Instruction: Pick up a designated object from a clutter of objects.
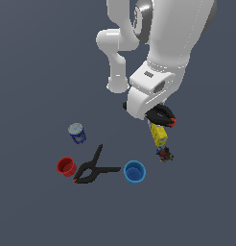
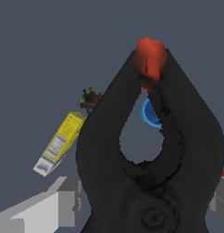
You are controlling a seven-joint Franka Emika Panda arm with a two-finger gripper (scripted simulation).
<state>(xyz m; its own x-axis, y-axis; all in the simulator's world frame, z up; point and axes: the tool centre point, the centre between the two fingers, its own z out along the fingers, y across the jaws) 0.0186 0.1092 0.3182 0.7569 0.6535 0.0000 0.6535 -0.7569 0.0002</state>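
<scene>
- In the exterior view, the white arm (image 1: pixel 160 43) is seen reaching down from the top of the picture, its wrist housing covering most of the gripper (image 1: pixel 157 114).
- The small black clamp (image 1: pixel 162 116) with orange-red tips is seen directly under the wrist housing, partly hidden by it, its red tips pointing towards the exterior view's right.
- Whether the small black clamp is clear of the floor cannot be judged from this view.
- The yellow carton (image 1: pixel 159 135) is seen just below the small black clamp in the picture, and the small dark toy (image 1: pixel 164 154) lies just below the carton.
- The blue cup (image 1: pixel 134 171) stands upright, near the toy and towards the exterior view's left of it.
- The large black clamp (image 1: pixel 91 168) lies flat between the blue cup and the red cup (image 1: pixel 66 166), its handles spread; its jaw end is just beside the red cup.
- The blue-white can (image 1: pixel 77 133) stands above the red cup in the picture, apart from it.
- In the wrist view, the small black clamp (image 2: pixel 152 159) fills most of the picture, its orange-red tips (image 2: pixel 150 61) pressed together and pointing away from the camera.
- A grey finger (image 2: pixel 45 211) is seen beside the clamp's body and another at the opposite edge; the gripper is closed on the small black clamp.
- Behind the clamp, the yellow carton (image 2: pixel 60 142), the small dark toy (image 2: pixel 90 98) and a sliver of the blue cup (image 2: pixel 149 116) are seen on the dark floor.
</scene>
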